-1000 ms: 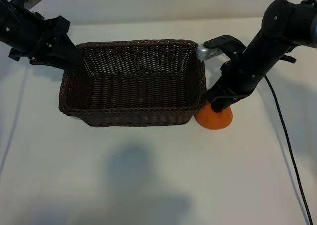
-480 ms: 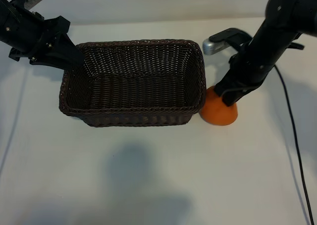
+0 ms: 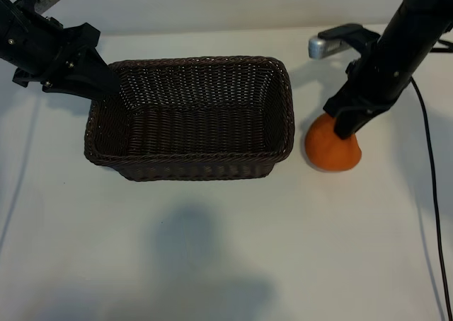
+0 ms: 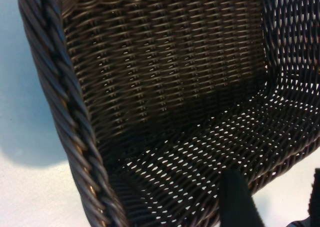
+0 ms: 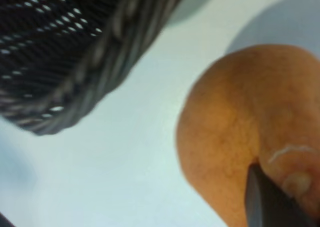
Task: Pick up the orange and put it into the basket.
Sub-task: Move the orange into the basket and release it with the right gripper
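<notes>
Nearest, bare pale surface (image 3: 212, 264), nothing on it.

Farther in, the orange (image 3: 331, 150), just off the basket (image 3: 198, 155) at its right end, with a clear strip of surface between the two. Looks lifted rather than resting, though hard to confirm from above. Clamped at its top knob by the right pincer (image 3: 345, 129), nearly closed and pointing steeply down. In the right wrist view, one dark finger (image 5: 265, 202) pressed right against the fruit's skin (image 5: 225, 127).

For the coming move: basket lies to the left of the held fruit as the outside camera sees it, its long axis running left to right, its short right-hand wall the nearest one. Calls for enough height to clear the braided rim, then a carry leftward over the open well. Right arm by far the nearer, and already holding.

Farthest back, the left pincer (image 3: 106, 80) at the basket's far left corner, fingers apart. Cannot tell whether pressing on the rim or merely beside it.

Against a second ago: orange then tucked against the basket's near right corner, cone-shaped and flat on the surface; now drawn off to the right, rounder in outline. Basket and left arm unchanged.
</notes>
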Controlling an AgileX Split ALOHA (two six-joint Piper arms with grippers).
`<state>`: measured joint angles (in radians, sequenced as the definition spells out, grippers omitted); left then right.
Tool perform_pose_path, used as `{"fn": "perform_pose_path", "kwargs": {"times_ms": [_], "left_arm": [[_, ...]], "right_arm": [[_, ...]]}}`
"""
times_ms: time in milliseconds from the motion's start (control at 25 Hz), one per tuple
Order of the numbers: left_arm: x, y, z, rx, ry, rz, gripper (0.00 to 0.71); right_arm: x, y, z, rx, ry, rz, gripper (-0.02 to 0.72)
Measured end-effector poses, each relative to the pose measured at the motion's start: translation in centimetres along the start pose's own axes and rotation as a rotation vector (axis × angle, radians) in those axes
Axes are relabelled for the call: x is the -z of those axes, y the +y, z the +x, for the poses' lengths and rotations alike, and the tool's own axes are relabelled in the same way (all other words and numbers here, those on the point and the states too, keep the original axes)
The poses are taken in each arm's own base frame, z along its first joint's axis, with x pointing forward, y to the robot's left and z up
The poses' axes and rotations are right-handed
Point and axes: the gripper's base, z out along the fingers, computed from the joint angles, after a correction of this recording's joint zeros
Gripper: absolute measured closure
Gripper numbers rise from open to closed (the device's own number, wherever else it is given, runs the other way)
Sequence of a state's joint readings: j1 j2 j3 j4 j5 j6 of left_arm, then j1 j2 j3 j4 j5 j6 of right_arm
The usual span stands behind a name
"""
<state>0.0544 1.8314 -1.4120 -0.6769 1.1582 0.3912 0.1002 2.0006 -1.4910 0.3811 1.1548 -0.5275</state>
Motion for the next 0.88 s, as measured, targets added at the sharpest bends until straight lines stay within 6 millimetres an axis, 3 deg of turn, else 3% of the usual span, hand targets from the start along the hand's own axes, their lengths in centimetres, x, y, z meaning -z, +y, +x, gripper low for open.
{"fn": "perform_pose_path", "kwargs": {"times_ms": [320, 440, 880], "left_arm": [[0.0, 0.0, 0.0, 0.000, 0.000, 0.000, 0.306], [0.0, 0.0, 0.0, 0.000, 0.000, 0.000, 0.306], [0.0, 0.0, 0.0, 0.000, 0.000, 0.000, 0.306]], "right_arm": [[7.5, 2.3, -1.2, 0.043, -0.166, 0.074, 0.655], [9.3, 3.0, -1.2, 0.048, -0.209, 0.096, 0.655], [10.2, 3.2, -1.0, 0.034, -0.218, 0.117, 0.655]]}}
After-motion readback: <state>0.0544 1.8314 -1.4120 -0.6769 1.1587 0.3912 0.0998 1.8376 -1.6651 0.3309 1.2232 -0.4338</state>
